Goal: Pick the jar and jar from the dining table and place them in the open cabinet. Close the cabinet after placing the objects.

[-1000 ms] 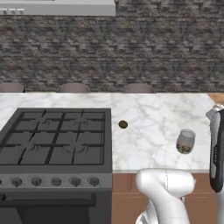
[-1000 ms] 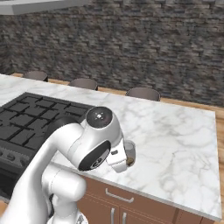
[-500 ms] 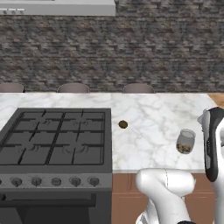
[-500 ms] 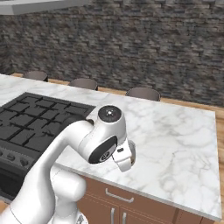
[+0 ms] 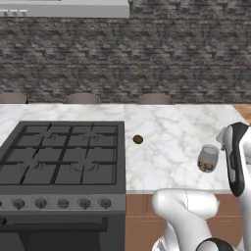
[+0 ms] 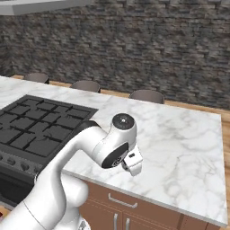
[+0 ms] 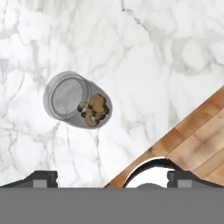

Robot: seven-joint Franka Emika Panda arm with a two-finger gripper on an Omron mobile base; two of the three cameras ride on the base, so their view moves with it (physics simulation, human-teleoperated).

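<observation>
The short jar [image 7: 78, 100] of brown chunks stands on the dining table [image 7: 144, 65] near its front edge, off to one side of the gripper [image 7: 111, 177] hovering above, jaws spread wide and empty. Descending uncentred, a fingertip could strike the glass rim and tip it, or nudge it off the edge.

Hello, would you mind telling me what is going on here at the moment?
The robot arm is working over the dining table, going after the shorter jar with brown chunks, which stands near the marble top's front edge. Its pincer is open and holds nothing; the jar lies ahead of it and off to one side, untouched. A small brown lump sits on the marble beside the gas hob.
</observation>
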